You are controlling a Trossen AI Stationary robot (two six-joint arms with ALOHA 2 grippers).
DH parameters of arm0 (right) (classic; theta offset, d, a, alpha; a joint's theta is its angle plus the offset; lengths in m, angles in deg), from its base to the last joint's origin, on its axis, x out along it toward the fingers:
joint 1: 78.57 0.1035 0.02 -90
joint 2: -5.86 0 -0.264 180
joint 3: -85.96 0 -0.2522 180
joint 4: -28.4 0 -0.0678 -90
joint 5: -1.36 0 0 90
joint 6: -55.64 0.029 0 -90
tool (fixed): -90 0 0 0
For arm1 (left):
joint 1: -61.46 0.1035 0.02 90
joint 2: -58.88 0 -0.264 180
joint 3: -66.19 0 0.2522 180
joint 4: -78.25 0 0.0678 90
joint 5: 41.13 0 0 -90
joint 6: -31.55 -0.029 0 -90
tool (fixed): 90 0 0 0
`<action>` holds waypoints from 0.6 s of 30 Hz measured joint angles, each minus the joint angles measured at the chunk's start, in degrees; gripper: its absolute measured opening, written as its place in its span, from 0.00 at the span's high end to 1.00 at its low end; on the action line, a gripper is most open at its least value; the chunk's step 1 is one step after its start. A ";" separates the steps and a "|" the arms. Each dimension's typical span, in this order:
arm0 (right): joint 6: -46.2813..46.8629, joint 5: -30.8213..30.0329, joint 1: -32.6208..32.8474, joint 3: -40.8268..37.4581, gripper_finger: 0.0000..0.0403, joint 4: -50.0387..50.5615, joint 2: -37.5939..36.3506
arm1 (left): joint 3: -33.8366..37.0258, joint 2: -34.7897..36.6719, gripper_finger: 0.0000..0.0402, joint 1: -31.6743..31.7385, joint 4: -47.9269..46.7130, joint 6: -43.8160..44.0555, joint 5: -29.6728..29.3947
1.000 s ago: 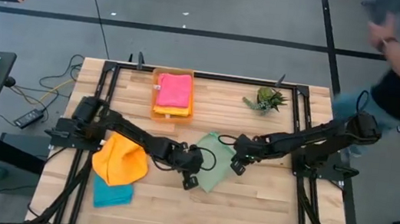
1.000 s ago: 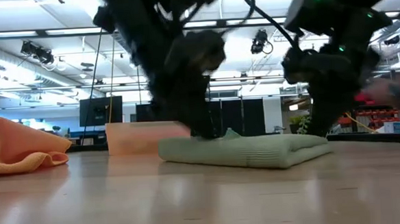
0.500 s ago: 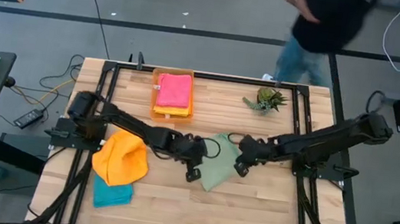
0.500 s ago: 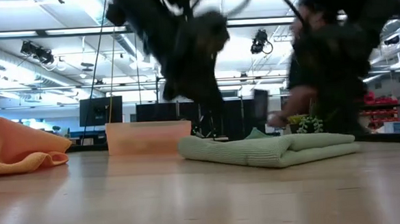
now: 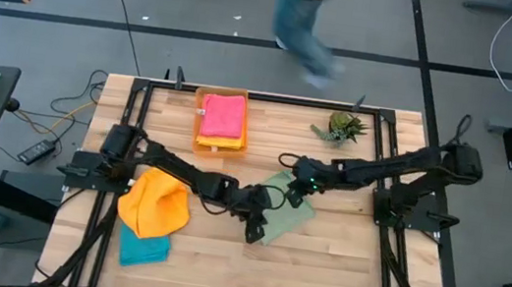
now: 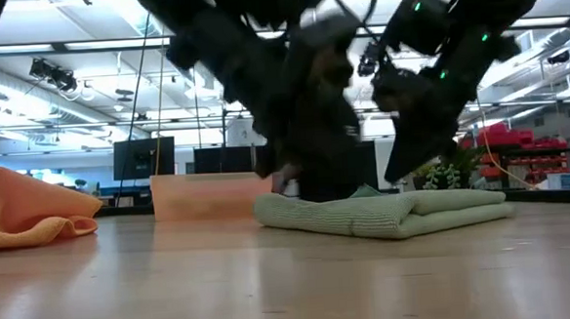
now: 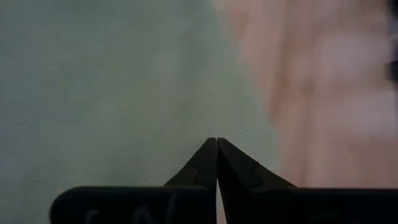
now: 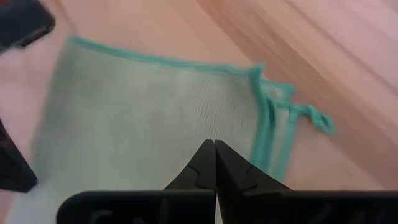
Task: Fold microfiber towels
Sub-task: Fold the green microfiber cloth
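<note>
Near the table's middle lies one folded sage green towel (image 5: 284,210), with bare wood toward the front edge. Left gripper (image 5: 254,225) and right gripper (image 5: 297,191) hover over its opposite ends, jaws together, holding nothing. One orange towel (image 5: 154,202), one teal towel (image 5: 142,247), one pink towel (image 5: 223,114) in one orange tray (image 5: 200,136).

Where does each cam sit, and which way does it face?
High view: overhead, straight down on the table; both arms show, left pincer and right pincer at the sage green towel.
Low view: table height, level across into the room; arms drop in above the towel.
Left wrist view: looks past its shut pincer onto the towel.
Right wrist view: past its shut pincer onto the towel's teal edging.
Shared: all four see the sage green towel.
</note>
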 joint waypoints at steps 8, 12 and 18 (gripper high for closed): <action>-2.08 1.27 -2.69 0.21 0.99 -3.51 8.07 | 0.00 -4.78 0.99 -1.60 4.57 5.31 0.87; -1.49 0.92 -3.23 0.38 0.99 -3.67 9.17 | 0.00 -4.98 0.95 -2.33 4.53 6.47 1.04; -0.32 0.29 -4.46 0.15 0.99 -2.80 7.46 | -0.10 -4.85 0.94 -2.40 2.36 7.05 2.97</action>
